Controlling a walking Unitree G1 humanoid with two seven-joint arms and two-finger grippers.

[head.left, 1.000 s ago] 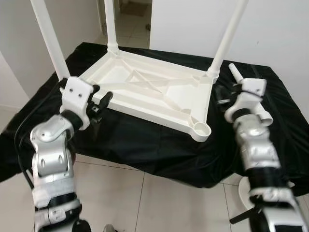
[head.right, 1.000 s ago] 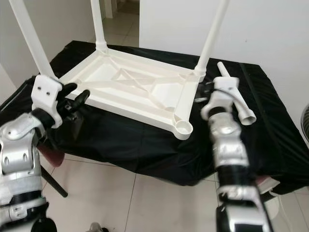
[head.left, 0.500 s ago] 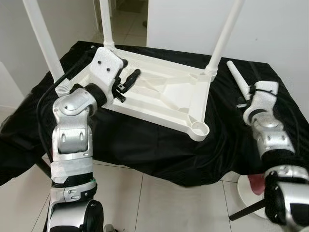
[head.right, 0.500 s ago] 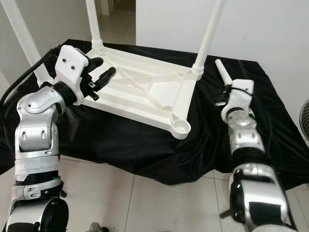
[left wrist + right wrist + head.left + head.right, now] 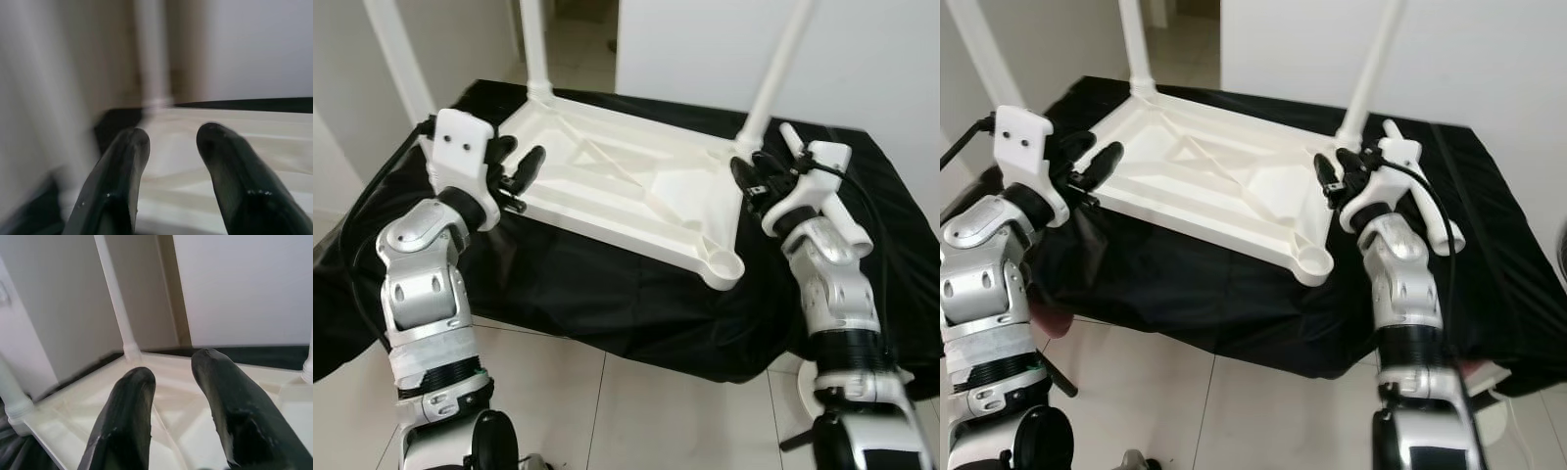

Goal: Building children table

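A white children's table (image 5: 636, 201) lies upside down on a black cloth. Three white legs stand up from it: one at the left (image 5: 399, 54), one at the back (image 5: 536, 44), one at the right (image 5: 776, 73). The near right corner socket (image 5: 725, 263) is empty. A loose white leg (image 5: 1438, 223) lies on the cloth behind my right arm. My left gripper (image 5: 517, 168) is open and holds nothing, at the table's left edge. My right gripper (image 5: 750, 178) is open beside the base of the right leg, and looks across the underside (image 5: 173, 367).
The black cloth (image 5: 607, 304) hangs over the front edge above a tiled floor (image 5: 636, 411). White walls and a doorway stand behind. A white round base (image 5: 1491, 416) sits on the floor at the lower right, something red (image 5: 1050, 323) at the lower left.
My left gripper has drawn back from over the underside to the table's left edge. My right gripper has swung from the loose leg to the base of the right leg.
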